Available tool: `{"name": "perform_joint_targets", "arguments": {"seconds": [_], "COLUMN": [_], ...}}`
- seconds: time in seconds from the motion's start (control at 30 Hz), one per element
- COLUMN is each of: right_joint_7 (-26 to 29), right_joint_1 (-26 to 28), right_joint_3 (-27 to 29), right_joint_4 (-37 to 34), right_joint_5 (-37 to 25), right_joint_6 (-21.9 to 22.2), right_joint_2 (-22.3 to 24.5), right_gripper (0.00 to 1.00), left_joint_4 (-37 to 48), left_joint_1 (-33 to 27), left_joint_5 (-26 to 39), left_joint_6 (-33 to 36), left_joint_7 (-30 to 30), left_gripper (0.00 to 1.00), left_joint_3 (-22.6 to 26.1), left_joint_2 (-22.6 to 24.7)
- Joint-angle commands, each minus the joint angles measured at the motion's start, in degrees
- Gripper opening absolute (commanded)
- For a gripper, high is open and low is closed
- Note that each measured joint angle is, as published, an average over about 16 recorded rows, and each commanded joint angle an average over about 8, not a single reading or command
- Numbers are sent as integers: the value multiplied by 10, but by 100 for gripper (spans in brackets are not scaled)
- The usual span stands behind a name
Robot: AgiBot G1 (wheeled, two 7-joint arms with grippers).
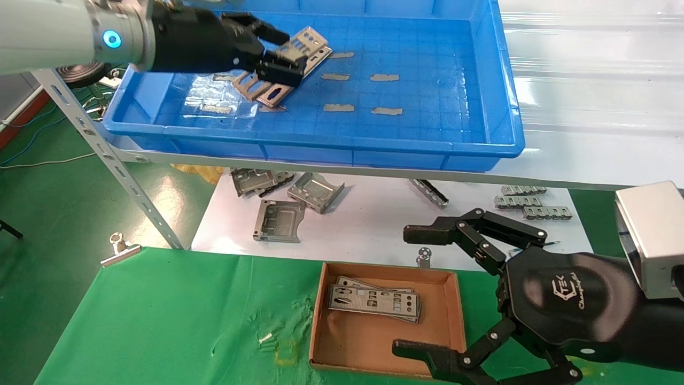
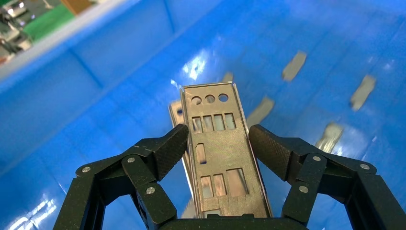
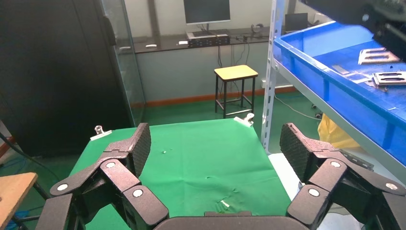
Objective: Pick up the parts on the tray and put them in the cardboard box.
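— Where is the left gripper (image 1: 278, 61) now?

— Up in the tray (image 1: 470, 80), at its left end; its pads (image 2: 168, 148) sit on either long edge of one part (image 2: 218, 153), so I judge it is closed on that plate; a second plate (image 2: 176, 112) peeks out just behind it, and in the head view a few plates (image 1: 267, 88) lie fanned under the fingers.

— And the other arm?

— The right gripper (image 1: 427, 291) hangs by the cardboard box (image 1: 454, 315), jaws spread wide and holding nothing; it looks parked.

— Anything in the box yet?

— Yes; a small stack of plates (image 1: 374, 302) lies flat toward its far side.

— What could go wrong from here?

— The grip is only on the thin edges; the metal looks slick, so the plate could pivot or slip out on the way down; the neighbour behind it might drag along and drop short, among the grey brackets (image 1: 315, 190) on the white sheet (image 1: 374, 224); and the carry has to clear the tray's raised rim, or the plate's end could catch there.
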Motion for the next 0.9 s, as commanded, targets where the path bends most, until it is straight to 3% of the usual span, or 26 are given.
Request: {"name": "perform_joint_targets", "arguments": {"seconds": [0.03,0.33,0.63,0.9], "right_joint_7": [0,0,0,0], "right_joint_1": [0,0,0,0], "right_joint_3": [0,0,0,0], "right_joint_4": [0,0,0,0], "right_joint_5": [0,0,0,0], "right_joint_6": [0,0,0,0], "right_joint_2": [0,0,0,0], "right_gripper": [100,100,100,100], "left_joint_4": [2,1,-13,-94], "left_joint_1": [-3,-16,-19,31], "left_joint_5": [-4,-28,-43,-58], "left_joint_6": [6,84,237,292], "left_joint_7": [4,32,66,99], "left_gripper": [0,0,0,0], "left_joint_3": [-3,-18,-24,3], "left_joint_2": [-2,-24,-46,-56]}}
